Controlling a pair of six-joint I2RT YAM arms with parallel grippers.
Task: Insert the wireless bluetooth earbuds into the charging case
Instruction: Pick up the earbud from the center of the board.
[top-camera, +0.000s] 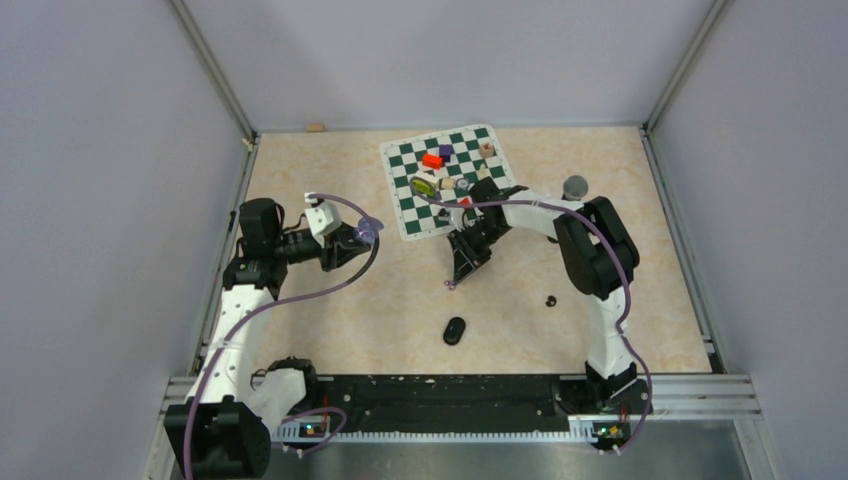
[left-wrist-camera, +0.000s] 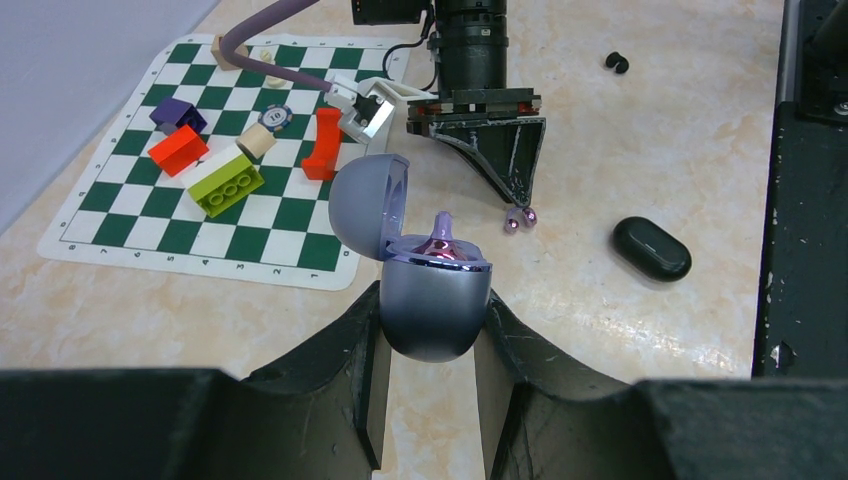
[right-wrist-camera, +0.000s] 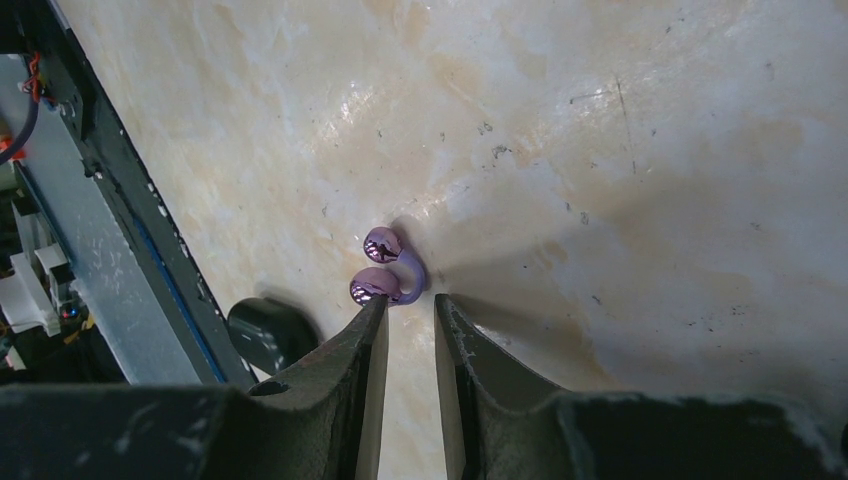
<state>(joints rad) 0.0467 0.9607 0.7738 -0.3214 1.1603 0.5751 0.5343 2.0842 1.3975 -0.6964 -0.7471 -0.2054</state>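
Note:
My left gripper (left-wrist-camera: 432, 300) is shut on the rounded purple-grey charging case (left-wrist-camera: 435, 318), held above the table at the left (top-camera: 367, 232). The case's lid (left-wrist-camera: 368, 205) is swung open, and one pale purple earbud (left-wrist-camera: 441, 240) sticks up from inside. A second pale purple earbud (right-wrist-camera: 403, 275) lies on the table (top-camera: 450, 286). My right gripper (right-wrist-camera: 408, 305) points down at it, jaws a narrow gap apart, with the bud just beyond the tips and touching the left fingertip (right-wrist-camera: 378, 305). A black earbud (top-camera: 551, 300) lies to the right. A shut black case (top-camera: 455, 330) lies nearer the arm bases.
A green-and-white chessboard mat (top-camera: 410, 225) at the back centre carries a red block (top-camera: 432, 160), a lime brick (left-wrist-camera: 225, 185), a purple block (left-wrist-camera: 175, 112), a poker chip (left-wrist-camera: 275, 117) and small wooden pieces. A black rail (right-wrist-camera: 120, 250) runs along the near edge.

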